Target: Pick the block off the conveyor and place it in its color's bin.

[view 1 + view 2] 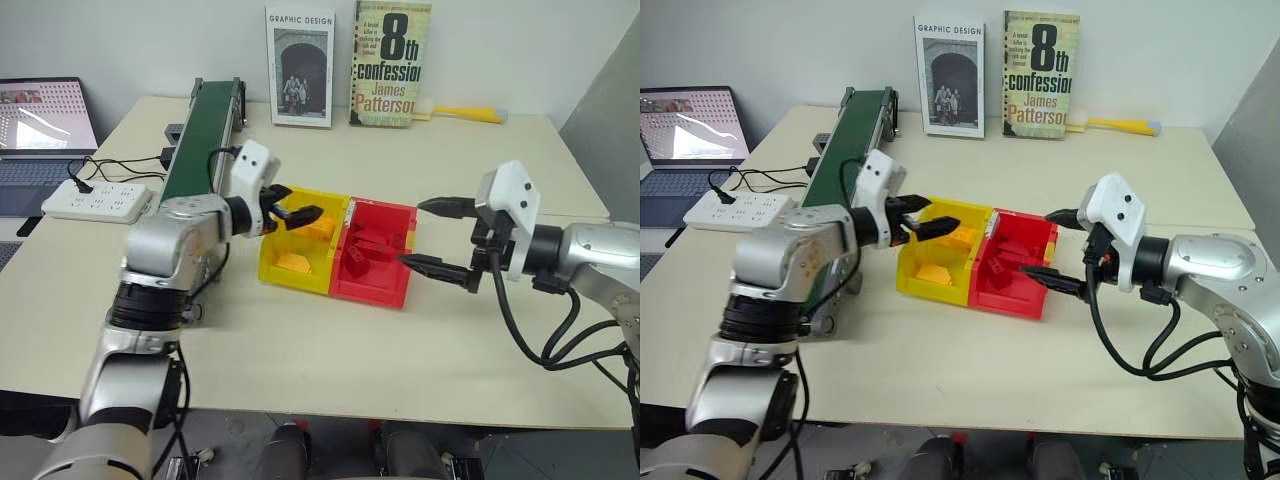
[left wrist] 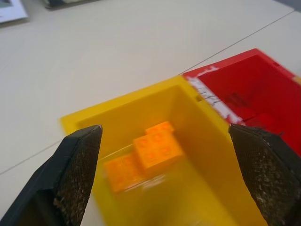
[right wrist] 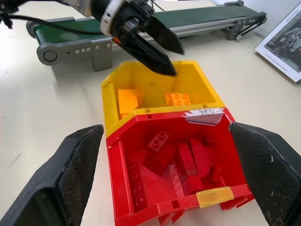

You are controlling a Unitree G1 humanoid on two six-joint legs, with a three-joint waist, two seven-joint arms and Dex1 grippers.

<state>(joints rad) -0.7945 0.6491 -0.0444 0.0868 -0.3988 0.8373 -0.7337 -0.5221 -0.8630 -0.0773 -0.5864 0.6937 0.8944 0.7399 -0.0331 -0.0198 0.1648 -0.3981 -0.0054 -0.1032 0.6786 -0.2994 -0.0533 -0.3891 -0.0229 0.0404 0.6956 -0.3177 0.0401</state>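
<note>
- Fingers of the left gripper (image 1: 298,209) stand wide apart and hold nothing; they hang just over the yellow bin (image 1: 278,270), at its end nearer the conveyor (image 1: 200,130).
- Inside the yellow bin, the block (image 3: 178,99), orange-yellow and studded, lies on the floor near the wall shared with the red bin (image 1: 385,292); it is free of the fingers.
- Another orange-yellow piece (image 3: 130,99) lies in the same bin, close beside the block toward the opposite corner.
- Right gripper (image 1: 437,236) has its fingers spread wide as well, empty, hovering beside the red bin at the end away from the yellow one.
- Red bin is joined to the yellow one along one wall and holds several red bricks (image 3: 188,157); a strip of tape (image 3: 214,197) sits on its near rim in the right wrist view.
- Conveyor runs along the surface (image 1: 300,350) on the robot's left side, just beside the yellow bin; no brick is visible on the part of its belt that shows.
- Behind the bins two books (image 1: 390,62) stand upright against the wall, and a white power strip (image 1: 96,202) and a laptop (image 1: 40,125) lie off to the left.
</note>
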